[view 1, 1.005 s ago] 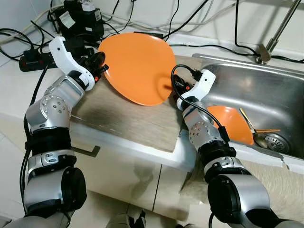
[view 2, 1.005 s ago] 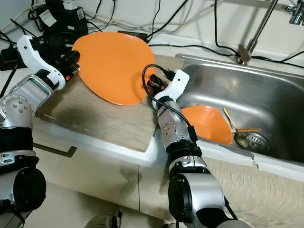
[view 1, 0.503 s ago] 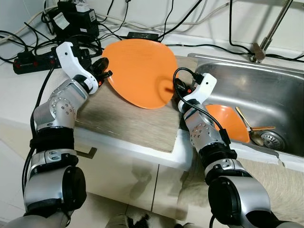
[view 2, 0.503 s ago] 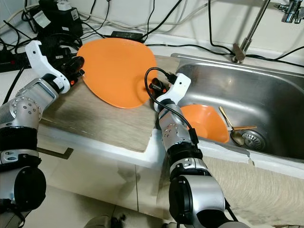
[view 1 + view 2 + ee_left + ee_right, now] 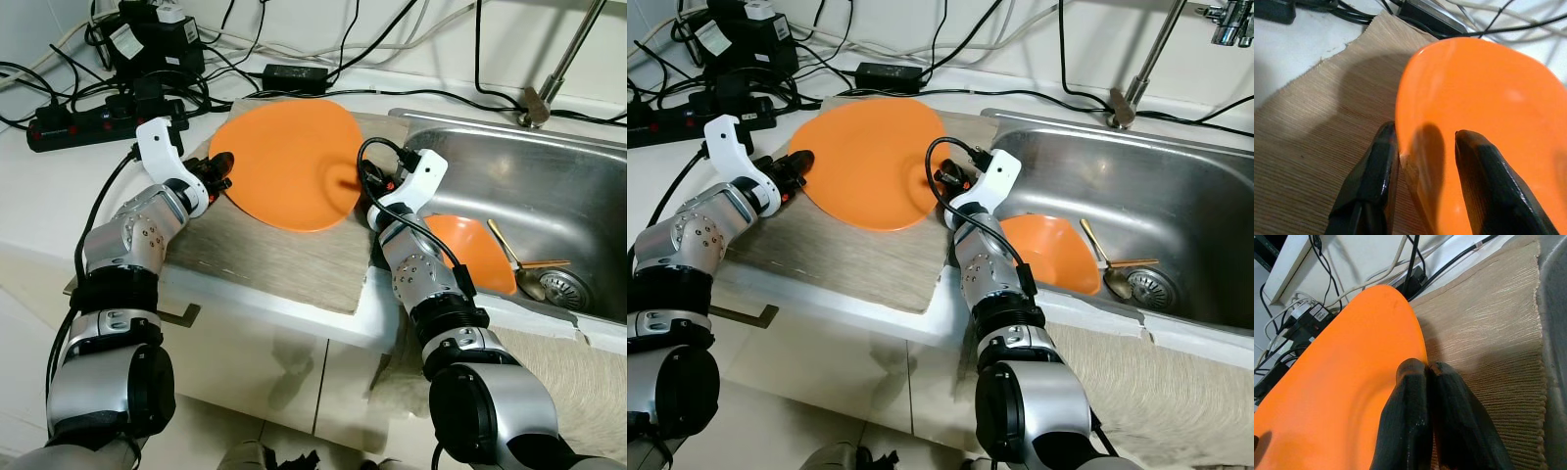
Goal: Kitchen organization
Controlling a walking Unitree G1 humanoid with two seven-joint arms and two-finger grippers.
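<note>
A large orange plate (image 5: pixel 284 164) lies almost flat, low over the beige mat (image 5: pixel 265 257) on the counter. It is held at two opposite edges. My left gripper (image 5: pixel 217 166) is at the plate's left rim. In the left wrist view its fingers (image 5: pixel 1376 181) straddle the rim, one beneath and one on the upper face. My right gripper (image 5: pixel 349 184) is pinched shut on the right rim, beside the sink; its fingertips (image 5: pixel 1413 377) meet at the plate's edge. The plate's right side stands slightly off the mat.
The steel sink (image 5: pixel 519 137) to the right holds an orange bowl (image 5: pixel 475 250) and a spoon (image 5: pixel 524 276), with a faucet (image 5: pixel 549 93) behind it. A power strip (image 5: pixel 69 125), an adapter (image 5: pixel 299 76) and tangled cables crowd the back of the counter.
The plate has come down from a steep tilt to nearly flat over the mat. My left gripper moved down and toward me with it; the right gripper stayed nearly in place.
</note>
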